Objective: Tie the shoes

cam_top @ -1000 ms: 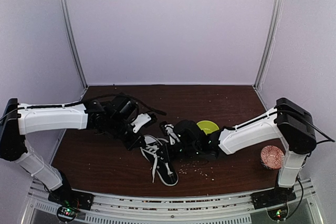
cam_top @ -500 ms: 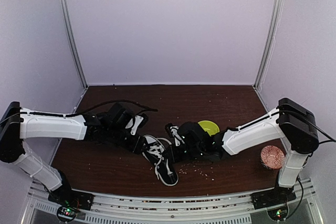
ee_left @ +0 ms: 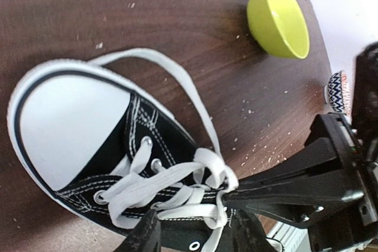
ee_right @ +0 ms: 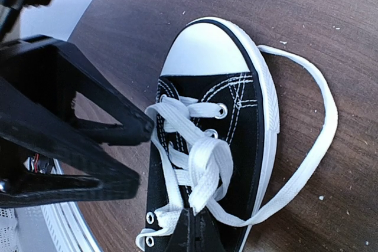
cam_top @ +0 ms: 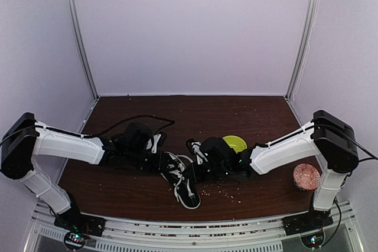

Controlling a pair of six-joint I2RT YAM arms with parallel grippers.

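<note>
The black sneaker (cam_top: 184, 188) with white toe cap lies on the brown table between my arms, toe towards the far edge. In the left wrist view the shoe (ee_left: 71, 122) has its white laces (ee_left: 177, 175) bunched over the tongue. My left gripper (ee_left: 195, 237) is open, one finger on each side of the lacing, and shows from above (cam_top: 160, 162). My right gripper (ee_right: 199, 219) is shut on a lace loop (ee_right: 204, 157) over the tongue; it shows from above (cam_top: 195, 168). A long slack lace (ee_right: 319, 140) curves out on the table past the toe.
A lime green bowl (cam_top: 234, 143) stands just behind the right gripper, also in the left wrist view (ee_left: 279, 19). A patterned bowl (cam_top: 305, 176) sits at the right by the right arm's base. Crumbs (cam_top: 221, 190) are scattered on the table right of the shoe.
My left arm has dropped lower and reached right, bringing its gripper down over the shoe's lacing. The right gripper shifted slightly right and then held still on the lace.
</note>
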